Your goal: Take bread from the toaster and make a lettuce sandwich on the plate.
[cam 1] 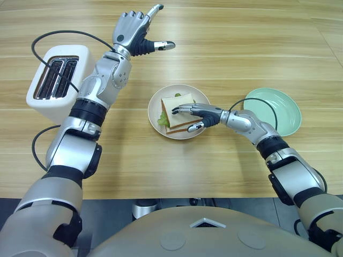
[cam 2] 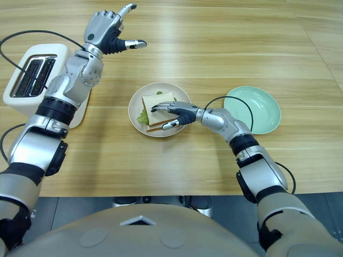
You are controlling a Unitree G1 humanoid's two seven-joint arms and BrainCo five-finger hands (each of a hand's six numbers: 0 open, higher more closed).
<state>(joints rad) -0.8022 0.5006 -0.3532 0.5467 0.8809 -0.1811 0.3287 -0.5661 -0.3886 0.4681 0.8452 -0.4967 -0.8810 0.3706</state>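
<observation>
On plate (cam 1: 161, 92): assembled sandwich (cam 1: 172, 104), lettuce (cam 1: 162, 119) showing; right robot hand (cam 1: 206, 115) pinches its near edge. Well beyond plate: left robot hand (cam 1: 131, 33), spread, empty. Step judged last; next, release without shifting bread.

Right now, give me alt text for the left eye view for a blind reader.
The robot's right hand lies over a white-bread lettuce sandwich on a round beige plate on a wooden table. Its empty left hand hovers beyond a white two-slot toaster; a green plate sits right.

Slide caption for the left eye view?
Right hand over the lettuce sandwich on the plate; left hand open beyond the toaster.
</observation>
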